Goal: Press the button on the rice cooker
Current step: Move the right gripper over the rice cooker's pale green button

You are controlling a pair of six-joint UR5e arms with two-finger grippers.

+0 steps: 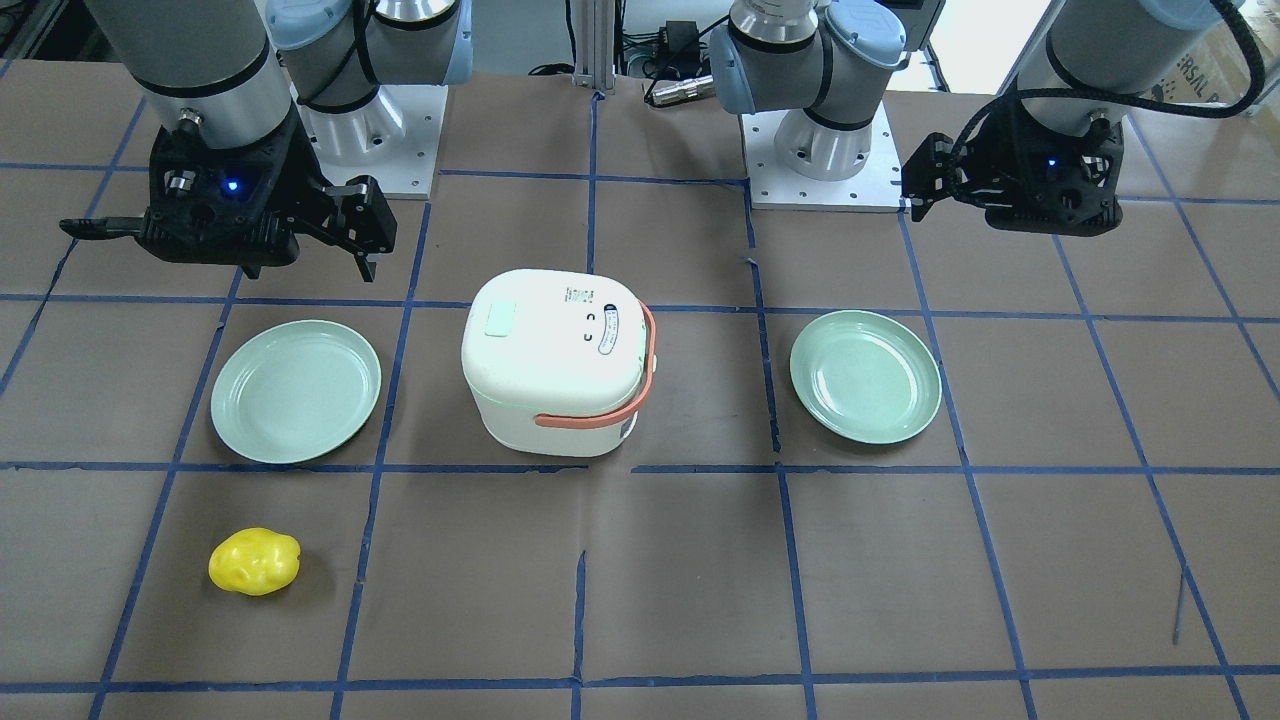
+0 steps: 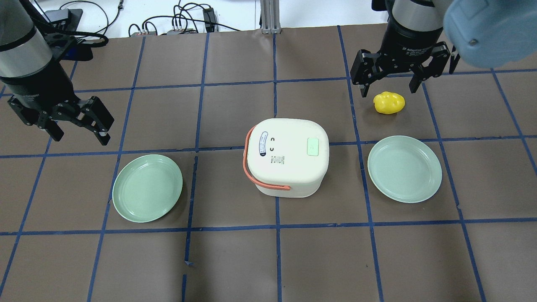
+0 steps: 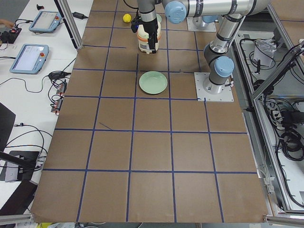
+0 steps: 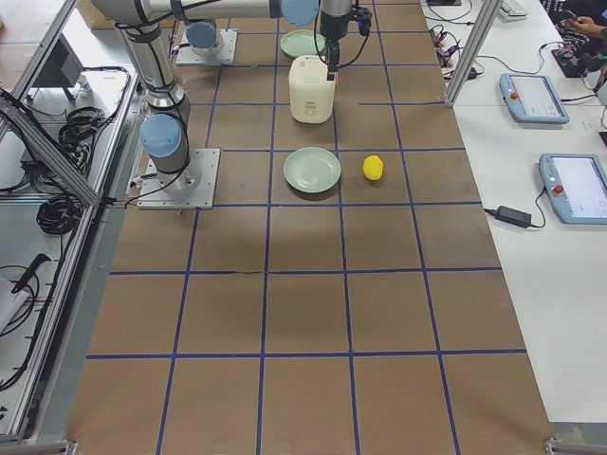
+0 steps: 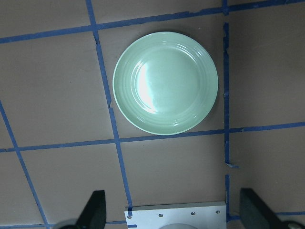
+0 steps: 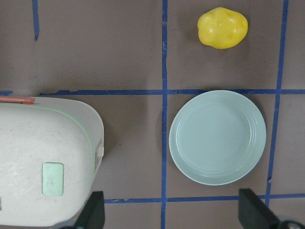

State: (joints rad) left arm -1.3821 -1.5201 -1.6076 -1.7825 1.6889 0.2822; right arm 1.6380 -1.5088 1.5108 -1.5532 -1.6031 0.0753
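Left gripper (image 2: 80, 135): jaws spread wide, nothing between them, touching nothing. It hangs high over the left half of the table (image 2: 235, 260), toward the robot-side edge. Its wrist camera looks straight down on the left plate (image 5: 165, 83) (only two fingertips (image 5: 95, 210) show at the bottom of that view, the rest of the claw is cut off).

Right gripper (image 2: 389, 89): same state, fully open, empty, clear of everything. It hangs high over the right half. Its wrist view shows the right plate (image 6: 218, 137) below and the lumpy yellow object (image 6: 222, 27) beyond it toward the operator-side edge. The cooker is cropped by that frame's left and bottom edges.

Rice cooker (image 2: 289, 155): upright, lid shut, about midway between the table's ends. It stands between the two green plates, apart from both. The orange handle (image 2: 251, 167) is folded down around its left side. A pale green pad (image 2: 313, 147) sits on the lid toward the right, uncovered, with both claws well away from it.

Hard to read:
- The lid print is too small to make out.
- The closed lid hides the inside.
- In the left-end view the near arm crosses in front of the cooker.
- In the right-end view the near claw overlaps its top.
- The fixed views disagree on what each claw is over, so the wrist views are better for that.
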